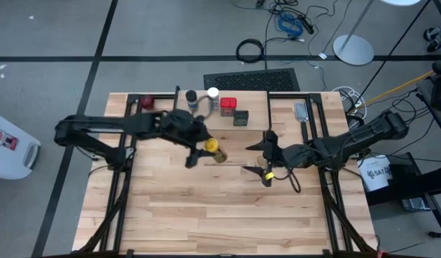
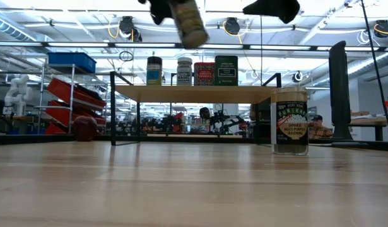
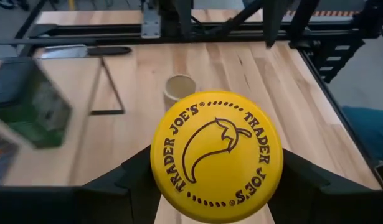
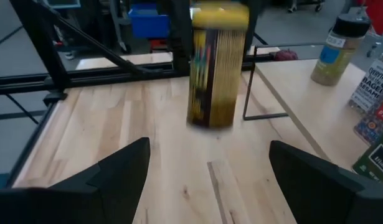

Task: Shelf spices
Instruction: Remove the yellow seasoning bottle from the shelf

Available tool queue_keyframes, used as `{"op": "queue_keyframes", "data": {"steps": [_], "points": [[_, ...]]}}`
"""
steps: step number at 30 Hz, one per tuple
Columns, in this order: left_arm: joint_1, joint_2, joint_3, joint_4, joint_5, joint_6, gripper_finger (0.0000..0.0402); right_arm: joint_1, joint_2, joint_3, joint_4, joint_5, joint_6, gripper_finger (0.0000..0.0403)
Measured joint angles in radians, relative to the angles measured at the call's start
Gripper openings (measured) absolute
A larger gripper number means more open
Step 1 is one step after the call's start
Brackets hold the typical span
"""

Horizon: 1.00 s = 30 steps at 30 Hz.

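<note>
My left gripper [image 1: 200,149] is shut on the yellow-topped spice jar [image 1: 214,147] and holds it high above the table's middle, in front of the shelf [image 1: 221,115]. In the low view the jar [image 2: 190,23] is at the top, tilted. The shelf [image 2: 194,93] carries a dark-capped jar [image 2: 154,70], a white-capped jar [image 2: 184,71], a red tin [image 2: 204,73] and a dark green tin [image 2: 226,70], all standing on their bases. The tan-topped jar [image 2: 290,121] stands on the table. My right gripper [image 1: 262,158] hangs open above the table, right of the yellow-topped jar. My left gripper pinches the yellow-topped jar between its two fingers [image 3: 119,180], one on each side, just behind the yellow lid [image 3: 216,155]. The lid faces the wrist and hides the place of contact. The jar is lifted clear and hangs tilted below the gripper, lid uppermost.
A small dark-red round object [image 1: 147,102] lies near the shelf's left end. Black frame rails [image 1: 123,154] run along the table's left and right sides. Bare wood [image 1: 220,215] stretches across the near half of the table. A flat grey tool [image 1: 300,112] lies at the far right.
</note>
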Motion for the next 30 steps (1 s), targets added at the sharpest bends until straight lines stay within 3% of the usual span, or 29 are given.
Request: {"op": "queue_keyframes", "data": {"steps": [7,12,19,30], "points": [[-0.041,0.187,0.0,0.181,0.0,-0.001,0.0233,0.046,-0.088,0.0,-0.177,0.001,0.093,0.0318],[-0.047,0.292,0.0,0.22,-0.005,-0.011,0.0233,0.081,-0.129,0.0,-0.288,0.003,0.177,0.0318],[-0.049,0.405,0.0,0.288,-0.089,-0.027,0.0233,0.09,-0.133,0.0,-0.316,0.003,0.186,0.0318],[-0.05,0.529,0.049,0.349,-0.127,0.008,0.0233,0.091,-0.133,0.0,-0.333,0.004,0.192,0.0318]]}}
